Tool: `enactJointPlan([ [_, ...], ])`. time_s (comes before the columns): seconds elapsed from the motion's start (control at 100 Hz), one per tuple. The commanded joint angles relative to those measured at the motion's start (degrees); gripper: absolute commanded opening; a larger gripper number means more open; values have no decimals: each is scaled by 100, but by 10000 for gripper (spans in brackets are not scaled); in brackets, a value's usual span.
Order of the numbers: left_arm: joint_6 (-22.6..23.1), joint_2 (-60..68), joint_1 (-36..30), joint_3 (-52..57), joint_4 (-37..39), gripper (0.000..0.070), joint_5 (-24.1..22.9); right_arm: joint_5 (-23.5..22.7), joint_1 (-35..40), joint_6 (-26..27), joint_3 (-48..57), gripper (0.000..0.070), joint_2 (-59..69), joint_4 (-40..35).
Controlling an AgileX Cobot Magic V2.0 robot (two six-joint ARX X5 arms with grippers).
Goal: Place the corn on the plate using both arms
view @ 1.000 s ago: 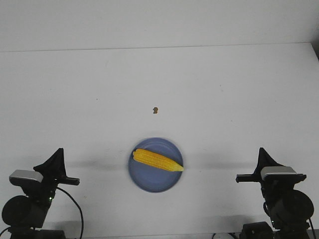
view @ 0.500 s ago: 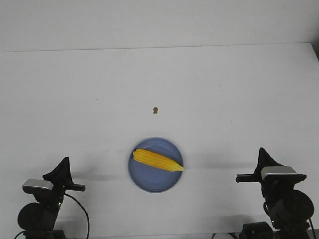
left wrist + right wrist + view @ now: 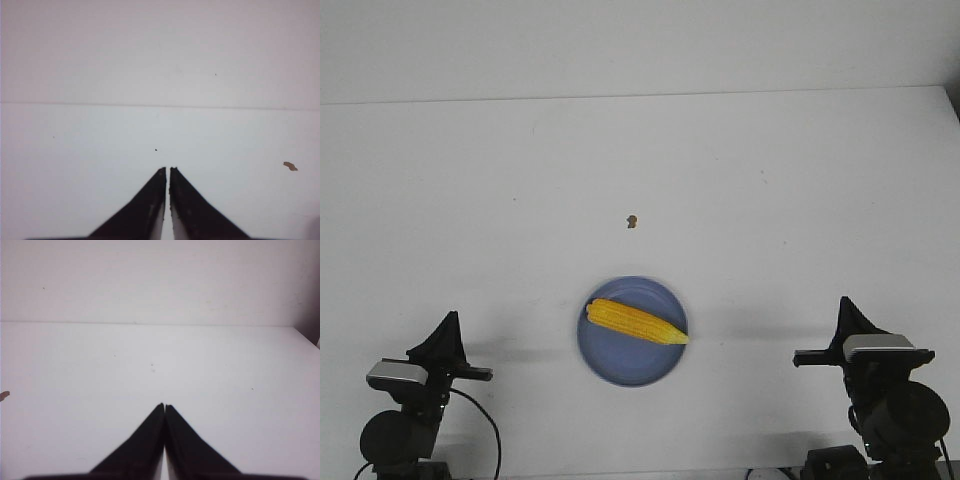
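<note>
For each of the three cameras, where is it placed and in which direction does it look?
Front view: above and behind the arms, looking forward over the table; shows the left gripper, right gripper, and the corn on the plate.
Left wrist view: on the left arm, looking forward past the shut left gripper.
Right wrist view: on the right arm, looking forward past the shut right gripper.
Shared: the brown speck shows in the front and left wrist views.

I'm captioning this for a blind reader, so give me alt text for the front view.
A yellow corn cob lies diagonally on a round periwinkle-blue plate on a white table. Two black robot arms rest at the near corners, the left gripper and right gripper holding nothing, and a tiny brown speck sits beyond the plate.
</note>
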Motion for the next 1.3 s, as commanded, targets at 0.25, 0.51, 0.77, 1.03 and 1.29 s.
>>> enactJointPlan([
  [0.25, -4, -7, 11, -111, 55, 12, 9, 22, -7, 39, 35, 0, 2, 57],
  [0.51, -4, -7, 11, -109, 55, 12, 9, 22, -9, 37, 35, 0, 2, 57],
  [0.77, -4, -7, 11, -111, 55, 12, 9, 22, -7, 39, 35, 0, 2, 57],
  [1.03, -4, -7, 11, -111, 57, 12, 9, 22, -9, 37, 35, 0, -2, 55],
  [1.29, -4, -7, 11, -109, 55, 12, 9, 22, -52, -44, -225, 0, -319, 417],
])
